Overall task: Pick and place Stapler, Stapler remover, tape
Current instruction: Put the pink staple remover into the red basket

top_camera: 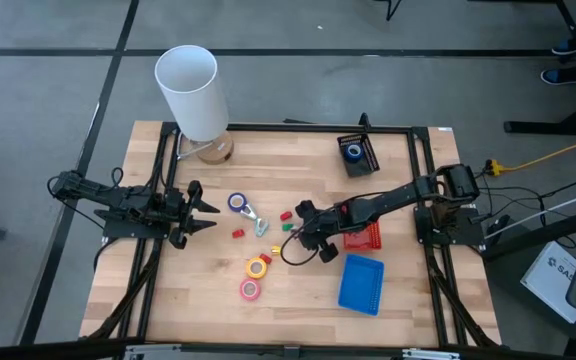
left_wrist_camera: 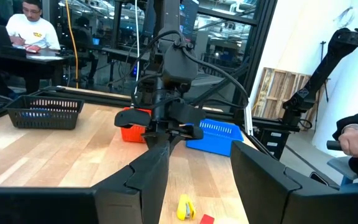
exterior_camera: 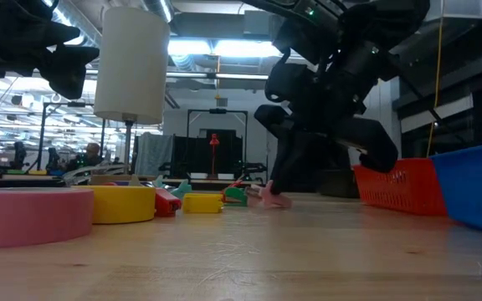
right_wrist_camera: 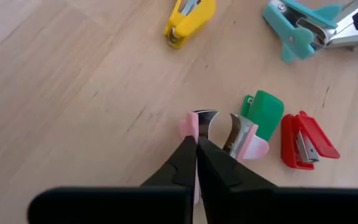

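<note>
A pink stapler remover with metal claws lies on the table beside a green mini stapler and a red one. My right gripper is over it, pointing down, shut on one of its pink handles. A yellow mini stapler and a teal stapler remover lie farther off. A blue tape roll, a yellow one and a pink one lie flat on the wood. My left gripper hovers open at the table's left, touching nothing. My right gripper pinches one pink handle of the stapler remover between its two fingertips, coming from above at a slant. The metal claws and the other pink handle stick out to one side. In the low view the remover sits at the table's surface.
A red basket and a blue tray stand right of my right gripper. A black basket with a blue tape roll sits at the far edge. A tall white cylinder stands at the far left corner. A person shows beyond the table.
</note>
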### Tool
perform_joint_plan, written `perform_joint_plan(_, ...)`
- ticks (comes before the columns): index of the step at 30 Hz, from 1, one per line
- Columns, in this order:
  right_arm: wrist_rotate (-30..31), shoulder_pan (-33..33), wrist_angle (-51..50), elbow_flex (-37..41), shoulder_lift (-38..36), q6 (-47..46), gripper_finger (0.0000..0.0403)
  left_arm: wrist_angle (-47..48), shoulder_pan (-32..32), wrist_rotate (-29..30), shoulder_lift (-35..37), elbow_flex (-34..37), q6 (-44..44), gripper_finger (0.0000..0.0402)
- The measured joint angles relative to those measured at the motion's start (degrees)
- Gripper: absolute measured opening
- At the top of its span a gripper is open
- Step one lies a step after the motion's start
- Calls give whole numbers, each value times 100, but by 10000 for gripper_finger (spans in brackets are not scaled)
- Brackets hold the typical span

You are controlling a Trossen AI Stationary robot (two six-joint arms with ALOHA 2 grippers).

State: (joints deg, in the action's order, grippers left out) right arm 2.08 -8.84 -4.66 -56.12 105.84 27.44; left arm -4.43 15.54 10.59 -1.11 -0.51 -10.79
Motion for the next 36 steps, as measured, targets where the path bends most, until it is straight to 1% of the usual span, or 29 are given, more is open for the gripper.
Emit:
perform_joint_plan(4, -17, -7, 8, 0, -63, -136, 4, 0, -1, 0, 0, 0, 0, 169)
perform_joint_plan(10, -17, -7, -89, 0, -282, -317, 3, 0, 0, 0, -1, 1, 0, 169)
perform_joint_plan(19, -80, -7, -303, -2, -980, -644, 2, -1, 0, 0, 0, 1, 0, 169)
perform_joint_plan(30, -55, -29, -1356, -5, -2138, -1338, 1, -1, 0, 0, 1, 2, 0, 169)
perform_joint_plan(36, 182, -258, -2182, -4, -2574, -1969, 1, 0, -1, 0, 1, 1, 0, 169)
